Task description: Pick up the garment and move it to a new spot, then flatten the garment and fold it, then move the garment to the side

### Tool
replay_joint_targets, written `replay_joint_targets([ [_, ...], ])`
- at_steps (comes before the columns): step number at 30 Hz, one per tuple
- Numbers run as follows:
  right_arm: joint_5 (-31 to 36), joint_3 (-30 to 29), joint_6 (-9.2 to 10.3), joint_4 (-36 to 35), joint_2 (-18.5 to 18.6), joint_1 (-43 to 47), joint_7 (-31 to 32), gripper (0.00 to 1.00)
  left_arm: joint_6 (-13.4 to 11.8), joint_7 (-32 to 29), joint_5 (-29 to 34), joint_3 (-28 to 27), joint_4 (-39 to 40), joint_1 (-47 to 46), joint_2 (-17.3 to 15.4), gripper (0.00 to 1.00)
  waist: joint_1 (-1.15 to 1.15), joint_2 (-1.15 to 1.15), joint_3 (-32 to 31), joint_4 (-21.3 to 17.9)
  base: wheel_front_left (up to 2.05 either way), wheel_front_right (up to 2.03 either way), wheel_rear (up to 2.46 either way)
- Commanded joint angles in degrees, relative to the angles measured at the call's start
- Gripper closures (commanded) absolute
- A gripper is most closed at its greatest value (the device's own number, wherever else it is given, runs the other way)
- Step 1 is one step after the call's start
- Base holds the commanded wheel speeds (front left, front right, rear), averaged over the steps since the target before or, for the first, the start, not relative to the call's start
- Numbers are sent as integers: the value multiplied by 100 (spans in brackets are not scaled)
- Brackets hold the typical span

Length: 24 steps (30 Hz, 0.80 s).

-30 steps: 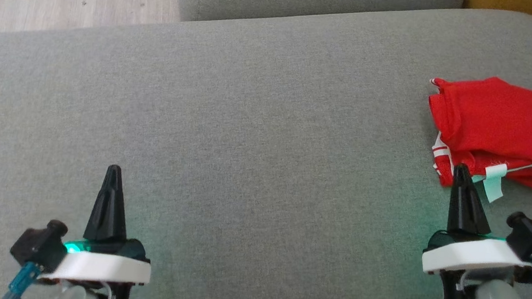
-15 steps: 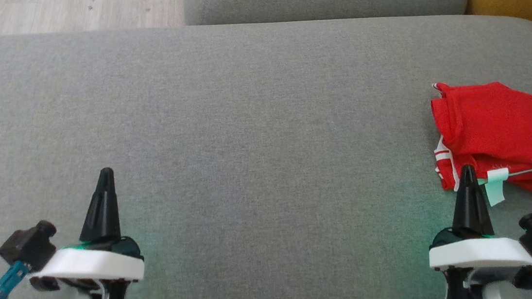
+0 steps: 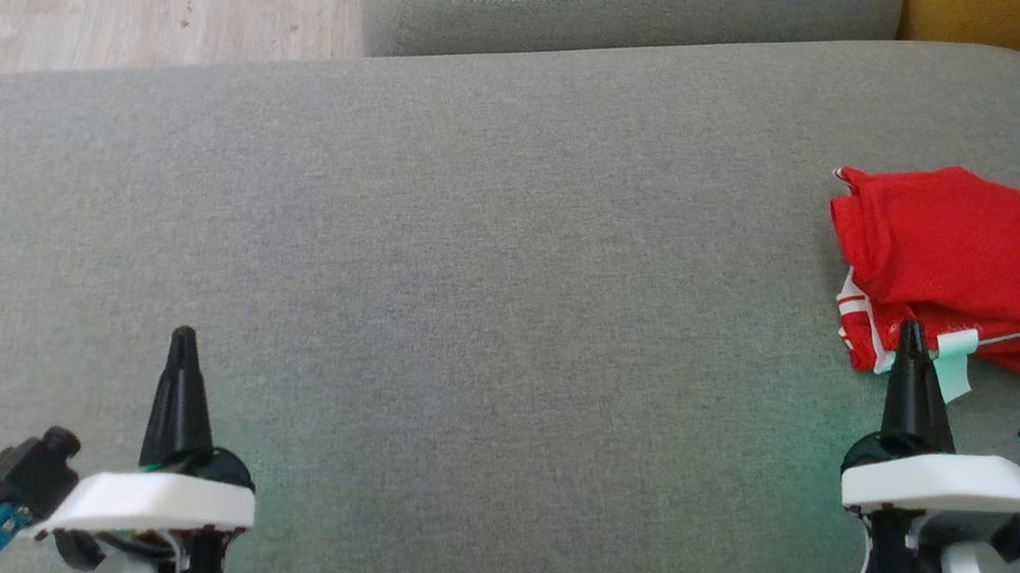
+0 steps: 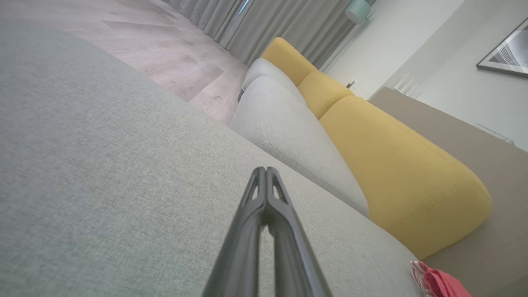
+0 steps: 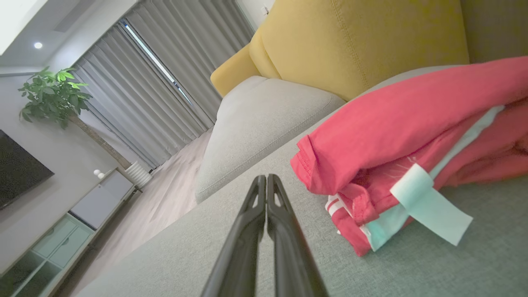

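Folded garment lies at the sofa cushion's right side, tag toward the closed right end effector; left end effector is closed, empty.

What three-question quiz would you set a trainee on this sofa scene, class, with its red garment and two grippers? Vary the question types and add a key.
1. True or false: the red garment lies folded on the grey cushion, toward the robot's right.
2. Multiple choice: the right gripper has its fingers A) spread wide, B) shut together and empty, C) shut on the garment.
3. Short answer: which is farther from the garment, the right gripper or the left gripper?
Key: 1 true; 2 B; 3 the left gripper.
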State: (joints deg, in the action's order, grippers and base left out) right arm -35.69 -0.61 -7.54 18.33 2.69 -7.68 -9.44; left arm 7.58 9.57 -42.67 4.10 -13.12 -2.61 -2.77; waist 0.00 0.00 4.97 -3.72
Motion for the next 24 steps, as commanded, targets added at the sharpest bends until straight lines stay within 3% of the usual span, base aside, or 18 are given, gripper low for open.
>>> replay_joint_targets([
  [1, -212, -5, 2, -217, 96, -153, 54, 100, -3, -33, -176, -105, 142, -242, -81, 100, 0, 0, -10, 8, 0, 0, 0],
  [24, -1650, -90, 3, -275, 122, -70, 395, 100, -4, -377, -1450, -279, 89, -264, -113, 100, 0, 0, -130, 101, 0, 0, 0],
])
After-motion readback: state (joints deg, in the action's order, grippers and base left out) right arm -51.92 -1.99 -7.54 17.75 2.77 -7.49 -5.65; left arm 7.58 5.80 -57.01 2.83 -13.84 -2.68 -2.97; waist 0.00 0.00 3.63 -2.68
